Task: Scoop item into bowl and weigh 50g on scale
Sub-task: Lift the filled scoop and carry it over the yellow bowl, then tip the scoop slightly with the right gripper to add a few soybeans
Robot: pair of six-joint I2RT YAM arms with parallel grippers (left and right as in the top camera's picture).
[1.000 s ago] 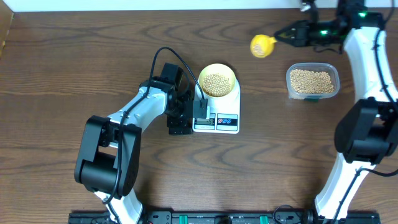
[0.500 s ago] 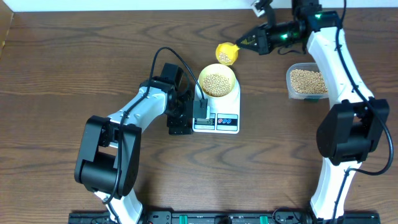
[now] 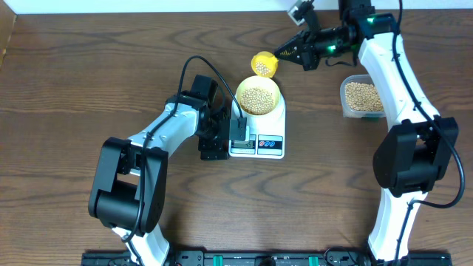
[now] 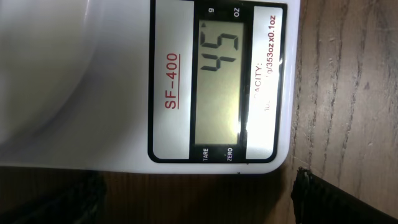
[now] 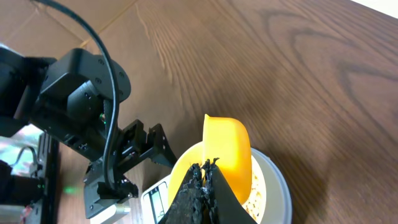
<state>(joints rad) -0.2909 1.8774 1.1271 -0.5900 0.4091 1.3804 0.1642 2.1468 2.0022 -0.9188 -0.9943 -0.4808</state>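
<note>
Overhead: your right claw [image 3: 290,52] clamps the scoop [image 3: 264,64] by its handle, which runs rightward. Its head hangs just past the far rim of the bowl [image 3: 278,92], which holds beans [image 3: 256,98] and sits on the scale [image 3: 277,122].

Overhead straight down; left wrist close on scale [image 4: 124,81]; right wrist over bowl [image 5: 280,183].

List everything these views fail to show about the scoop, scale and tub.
- Scoop load: right wrist view shows only its outer shell; only overhead shows the beans inside.
- Scale capacity print: left wrist view, washed out by glare.
- Tub: overhead, right arm covers one end.
- Scoop handle: right wrist view, buried in the right claw.
</note>
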